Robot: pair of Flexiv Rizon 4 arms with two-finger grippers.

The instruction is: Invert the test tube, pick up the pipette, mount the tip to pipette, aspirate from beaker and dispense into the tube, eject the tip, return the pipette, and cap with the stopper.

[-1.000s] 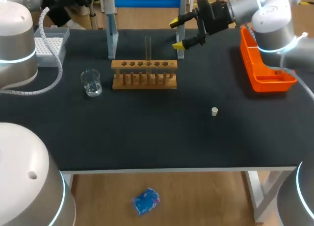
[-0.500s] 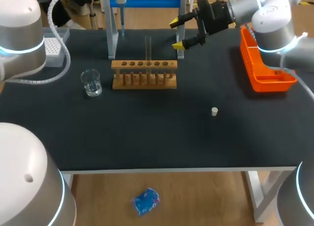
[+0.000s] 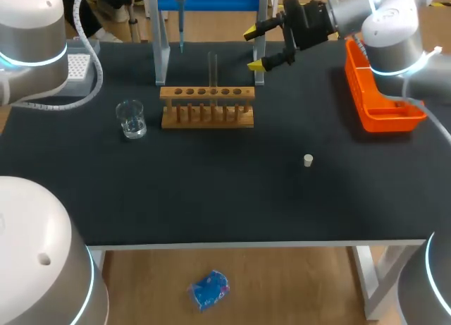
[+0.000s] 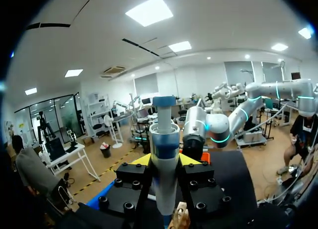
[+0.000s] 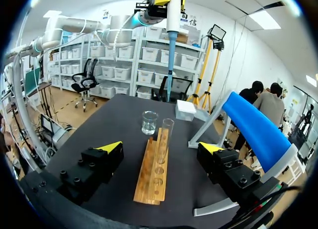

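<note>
Two arms are in view, and one of them is loaded. The left arm [image 3: 28, 36] comes in at the far left corner of the desk [image 3: 211, 198]. Its jaws are clamped on the pipette [image 4: 164, 164], one finger on either side of the barrel, as the left wrist view shows. The pipette hangs upright, thin end down, over the far edge of the desk, just beside the left grey leg of the blue-topped stand [image 3: 161, 53]. Whether a tip is fitted cannot be told.

The right arm [image 3: 380, 22] comes in from the far right corner. Its jaws stand wide apart and hold nothing. They hover by the stand's right leg, behind the right end of the wooden rack [image 3: 207, 106].

The test tube [image 3: 212, 70] stands upright in a middle hole of the rack; the right wrist view shows its open end up. The clear glass beaker [image 3: 131, 118] sits just left of the rack, not touching it. The tip box [image 3: 76, 68] lies at the far left edge, behind the beaker. The stopper [image 3: 308, 160] stands alone on bare desk, to the right of the rack and nearer the front edge, well apart from it. An orange bin [image 3: 384, 103] sits at the right edge.
</note>
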